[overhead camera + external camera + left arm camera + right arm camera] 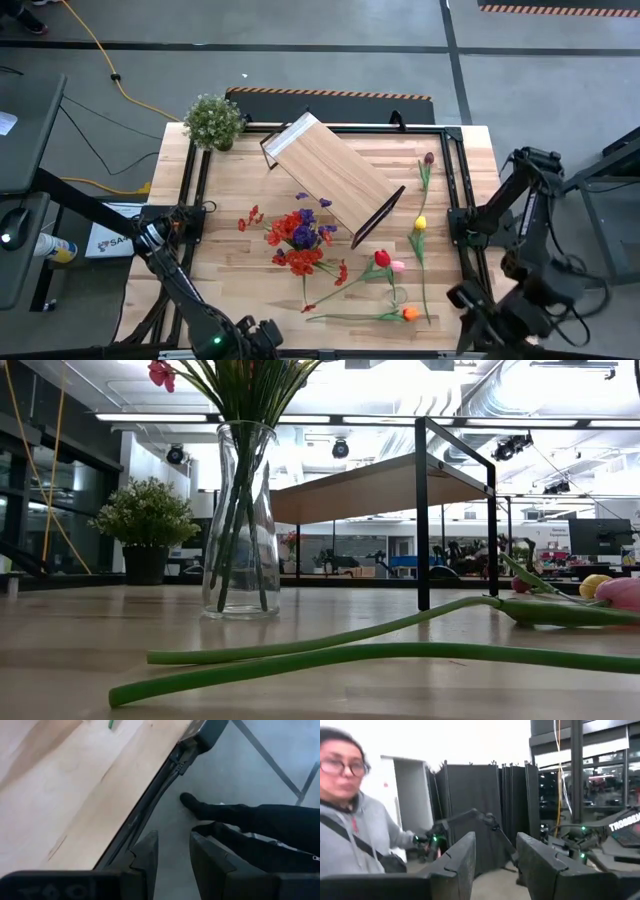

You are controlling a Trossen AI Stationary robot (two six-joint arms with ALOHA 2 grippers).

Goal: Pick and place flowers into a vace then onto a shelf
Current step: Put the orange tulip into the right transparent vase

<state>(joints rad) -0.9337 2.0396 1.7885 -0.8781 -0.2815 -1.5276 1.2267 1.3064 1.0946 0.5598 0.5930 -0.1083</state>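
While both arms' jaws stand apart and empty off-table, the flowers (pixel 300 240) lie mid-table, well away.

Grey concrete floor (pixel 330 25) with dark seams and a yellow cable (pixel 105 60). Black curtains (pixel 480 800) behind. Bright ceiling strip lights (pixel 150 417) overhead.

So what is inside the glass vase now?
The glass vase holds green stems of red and purple flowers. Water cannot be confirmed. Several tulips lie outside, on the table.
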